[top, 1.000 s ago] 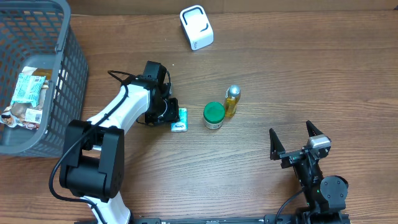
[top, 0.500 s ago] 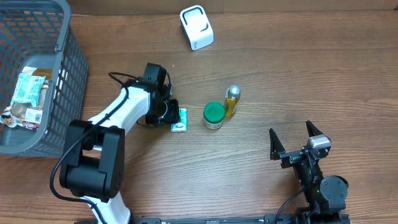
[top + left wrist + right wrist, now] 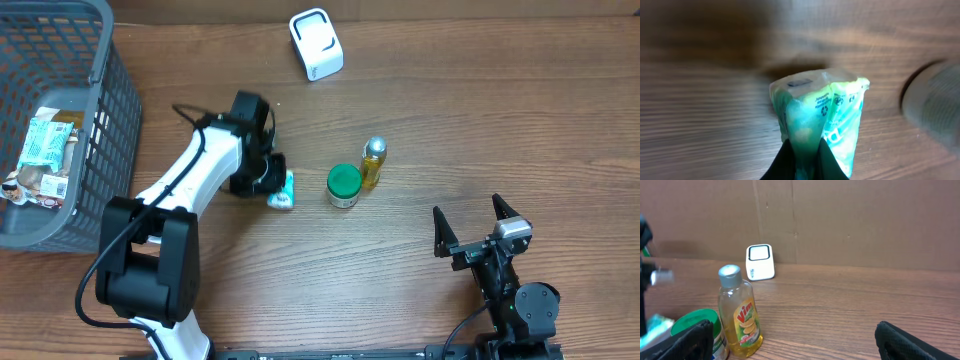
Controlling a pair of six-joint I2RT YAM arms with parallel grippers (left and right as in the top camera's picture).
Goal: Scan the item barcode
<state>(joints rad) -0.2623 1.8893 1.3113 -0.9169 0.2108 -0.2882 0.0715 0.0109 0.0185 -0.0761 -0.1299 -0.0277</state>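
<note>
The item is a small green-and-white soft packet (image 3: 284, 191) left of the table's middle. My left gripper (image 3: 268, 180) is shut on its near end. In the left wrist view the two black fingers pinch the packet (image 3: 822, 107) tightly at the bottom of the frame, at my left gripper (image 3: 802, 161), and the wrapper is creased. I cannot tell whether the packet still touches the wood. My right gripper (image 3: 474, 224) stands open near the front right with nothing between its fingers, also seen from the right wrist (image 3: 792, 340).
A white box-shaped device (image 3: 316, 44) stands at the back, also in the right wrist view (image 3: 760, 261). A green-lidded jar (image 3: 343, 185) and a yellow Vim bottle (image 3: 372, 163) stand just right of the packet. A grey basket (image 3: 112, 110) with packets fills the far left.
My left gripper has shut on the packet and drawn it slightly left, tilting it. The right arm has not moved.
</note>
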